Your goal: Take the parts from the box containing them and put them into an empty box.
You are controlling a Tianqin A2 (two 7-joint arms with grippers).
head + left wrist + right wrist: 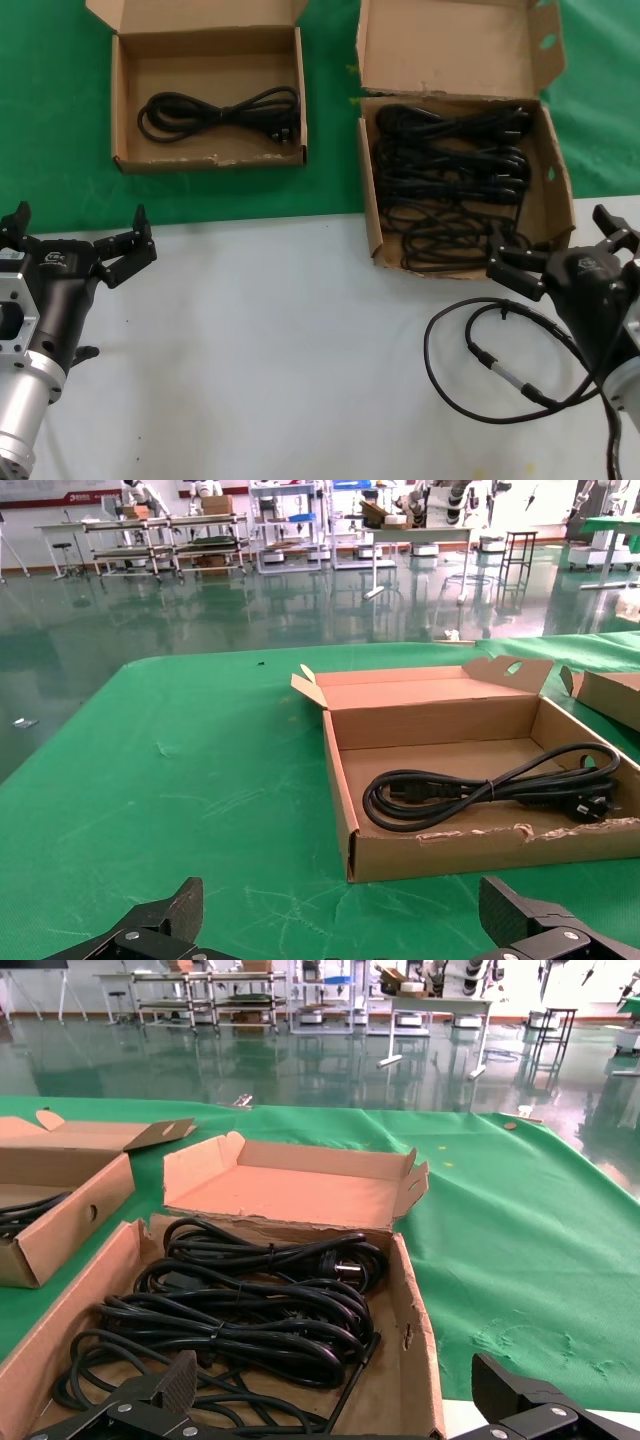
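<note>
We find one cord point(222, 108) in the small box point(120, 110), several cords point(450, 160) in the big box point(556, 190); left gripper point(78, 240) and right gripper point(560, 250) both released.

Bright, even overhead light, soft shadows, glare on the glossy floor point(200, 600).

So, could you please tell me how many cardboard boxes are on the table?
2: a smaller shallow brown cardboard box on the robot's left, and a larger, deeper brown cardboard box on its right.
</note>
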